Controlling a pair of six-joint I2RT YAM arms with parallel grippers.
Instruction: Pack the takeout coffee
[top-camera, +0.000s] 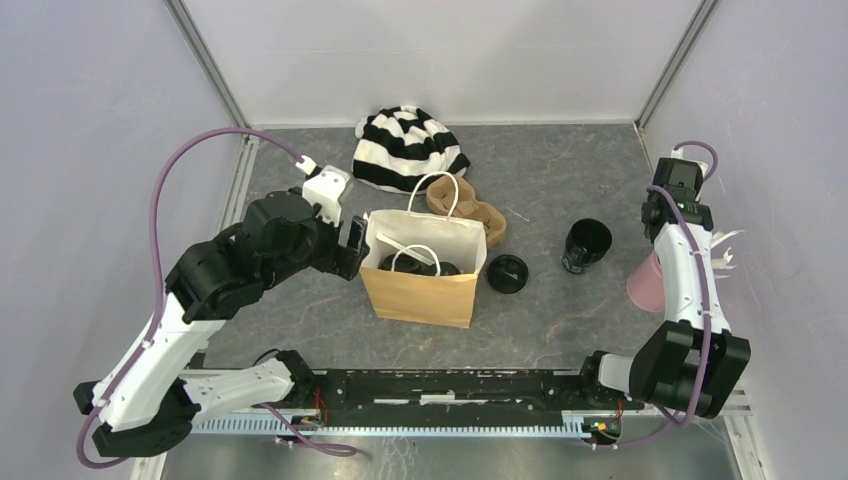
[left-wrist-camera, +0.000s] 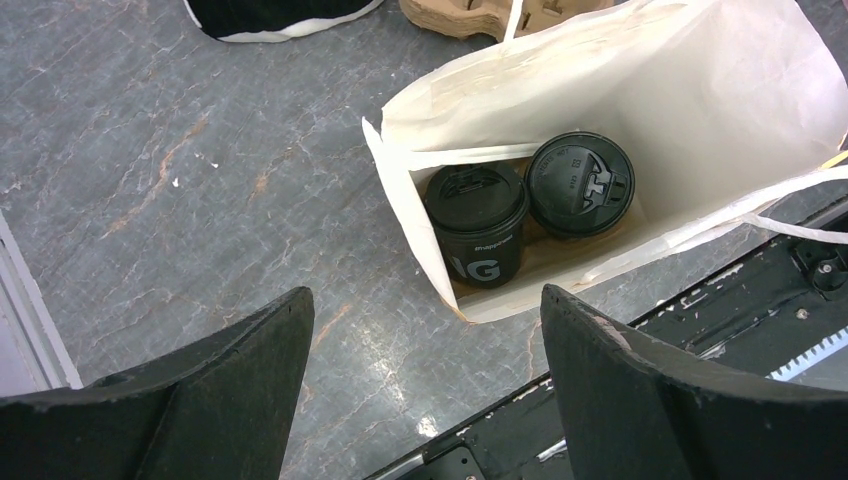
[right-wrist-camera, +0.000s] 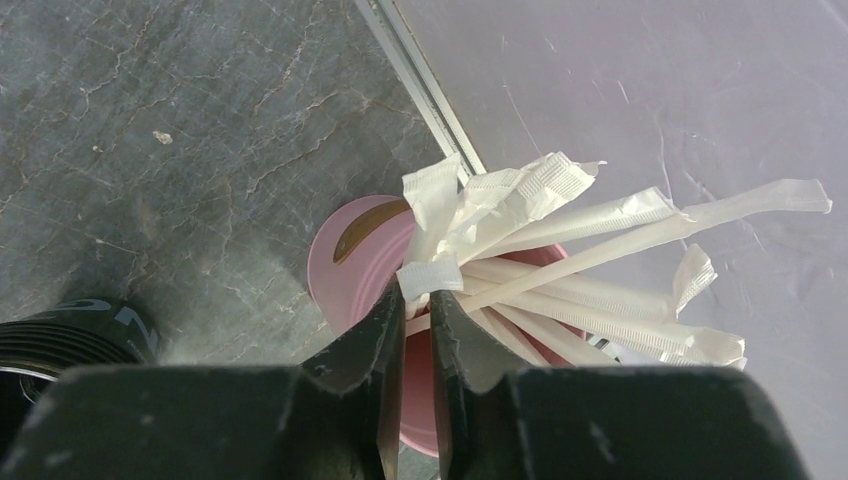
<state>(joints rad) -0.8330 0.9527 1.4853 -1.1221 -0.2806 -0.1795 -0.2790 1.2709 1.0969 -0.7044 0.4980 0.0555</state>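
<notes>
Two black coffee cups with flat black lids stand upright inside the brown paper bag, which is white inside. My left gripper is open and empty; it hangs just left of the bag, above the table. Another black cup sits open on the table right of the bag, with a loose black lid beside it. My right gripper is shut on a white wrapped stick in the pink cup.
The brown cardboard carrier lies behind the bag, and a black-and-white striped hat lies further back. The pink cup stands by the right wall. The black rail runs along the near edge.
</notes>
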